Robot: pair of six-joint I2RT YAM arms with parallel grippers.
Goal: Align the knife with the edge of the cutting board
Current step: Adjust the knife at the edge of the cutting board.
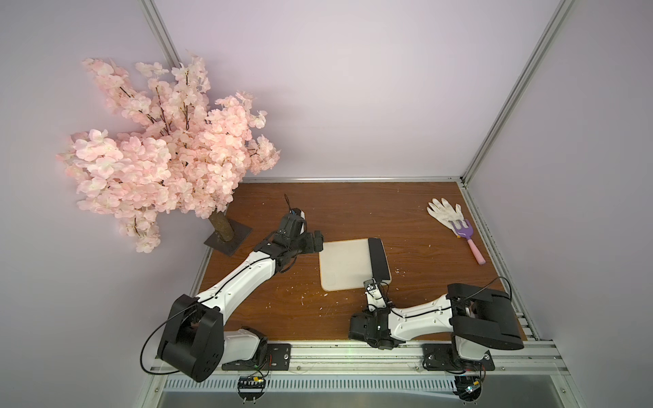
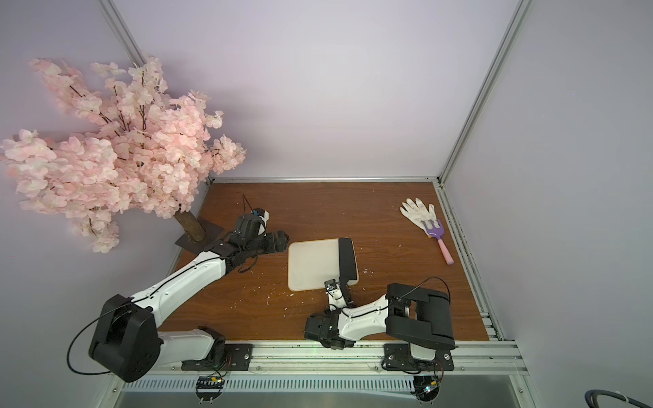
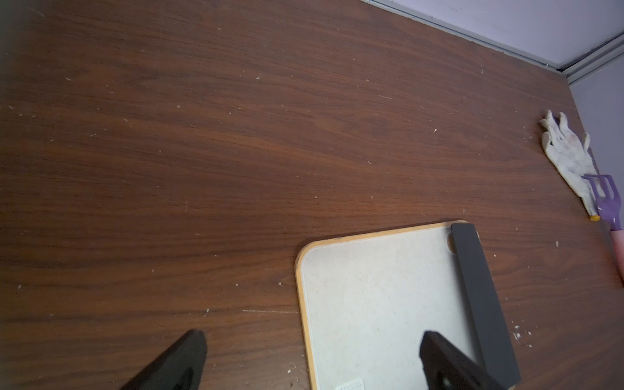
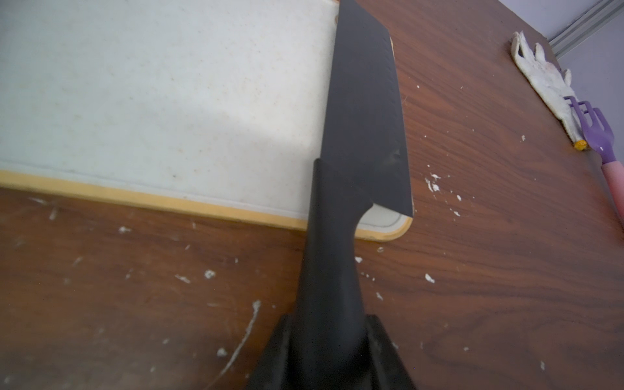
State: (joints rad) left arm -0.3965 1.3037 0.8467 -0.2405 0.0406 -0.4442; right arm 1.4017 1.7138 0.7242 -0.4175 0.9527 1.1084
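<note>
right hand (image 4: 329, 326) clamped on knife (image 4: 364, 101) handle — right wrist view only | left hand (image 3: 312, 337) apart — left wrist

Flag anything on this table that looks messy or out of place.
White flecks litter the table around the board, like crumbs or chipped residue. In the far corner a soiled glove lies with a fork overlapping its cuff. The knife sits along the board's edge, not askew.
</note>
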